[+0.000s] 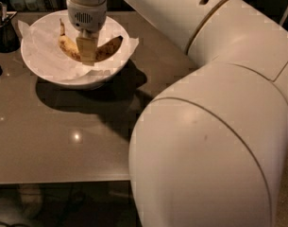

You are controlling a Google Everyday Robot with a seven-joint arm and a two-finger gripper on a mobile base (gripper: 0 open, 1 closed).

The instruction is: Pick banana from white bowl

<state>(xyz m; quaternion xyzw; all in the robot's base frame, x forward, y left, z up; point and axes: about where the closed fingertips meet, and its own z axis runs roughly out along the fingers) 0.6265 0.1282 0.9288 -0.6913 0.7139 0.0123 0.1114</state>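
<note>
The white bowl lined with crumpled white paper stands at the far left of the dark table. The banana, yellow with brown spots, lies curved inside it with its dark stem pointing up at the left. My gripper comes straight down from above into the bowl. It straddles the banana's middle, with one finger in front of the fruit and the other hidden behind it. The fingers look shut on the banana, which sits low inside the bowl.
A dark container stands at the table's far left edge beside the bowl. My own large white arm fills the right and lower part of the view. The table's front edge runs along the lower left.
</note>
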